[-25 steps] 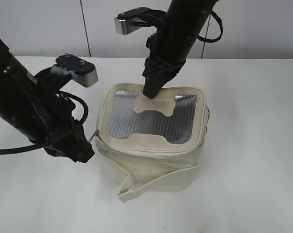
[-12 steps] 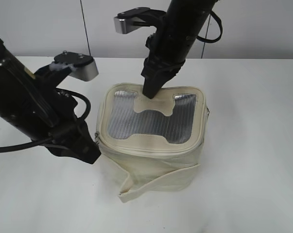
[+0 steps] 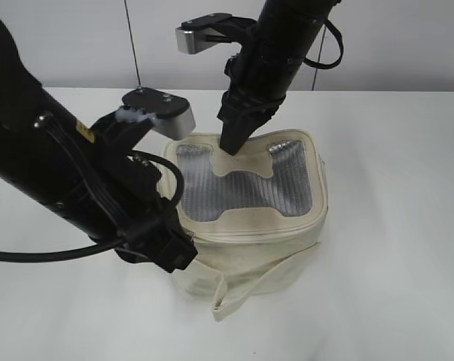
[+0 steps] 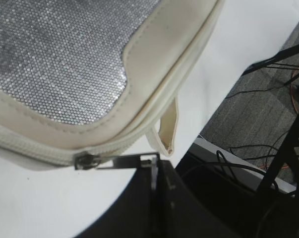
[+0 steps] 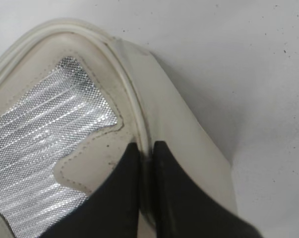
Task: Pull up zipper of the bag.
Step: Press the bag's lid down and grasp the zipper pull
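Observation:
The cream bag point(image 3: 287, 248) stands mid-table, its grey mesh top point(image 3: 242, 188) facing up. The zipper point(image 3: 264, 229) runs along its front rim. My left gripper point(image 3: 175, 259) is at the bag's front left corner. In the left wrist view the left gripper point(image 4: 154, 166) is shut on the silver zipper pull point(image 4: 124, 160), whose slider point(image 4: 85, 161) sits on the zipper track point(image 4: 30, 146). My right gripper point(image 3: 230, 144) points down at the back rim. In the right wrist view the right gripper point(image 5: 147, 151) is shut on the rim of the bag point(image 5: 184, 144).
The loose cream strap point(image 3: 249, 289) hangs off the bag's front onto the white table point(image 3: 392, 226); it also shows in the left wrist view point(image 4: 166, 129). Cables and a dark frame point(image 4: 268, 124) lie beyond the table edge.
My left arm has swung right along the bag's front, drawing the zipper pull with it. The bag has turned and shifted a little to the right. The right gripper has stayed on the back rim.

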Robot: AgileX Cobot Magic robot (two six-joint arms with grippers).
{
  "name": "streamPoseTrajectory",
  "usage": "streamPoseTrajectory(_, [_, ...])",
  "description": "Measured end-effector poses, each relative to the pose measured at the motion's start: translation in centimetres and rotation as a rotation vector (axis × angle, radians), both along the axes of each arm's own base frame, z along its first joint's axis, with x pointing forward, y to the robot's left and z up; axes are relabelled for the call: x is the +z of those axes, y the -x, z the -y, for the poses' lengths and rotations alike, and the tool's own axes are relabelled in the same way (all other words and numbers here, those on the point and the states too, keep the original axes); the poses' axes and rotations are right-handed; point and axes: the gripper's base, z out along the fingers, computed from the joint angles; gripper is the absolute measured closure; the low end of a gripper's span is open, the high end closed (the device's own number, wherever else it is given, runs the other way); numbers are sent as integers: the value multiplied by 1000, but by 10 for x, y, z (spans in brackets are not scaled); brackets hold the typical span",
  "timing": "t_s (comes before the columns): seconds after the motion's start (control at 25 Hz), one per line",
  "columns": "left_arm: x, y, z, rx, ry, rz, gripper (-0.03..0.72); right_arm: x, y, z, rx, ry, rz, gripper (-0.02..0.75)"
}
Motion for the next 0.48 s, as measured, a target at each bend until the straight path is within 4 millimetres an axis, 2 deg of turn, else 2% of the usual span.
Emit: streamPoseTrajectory(0.48, [0, 8, 13, 43, 36, 21, 691, 0, 0, 0, 1, -4, 0, 690])
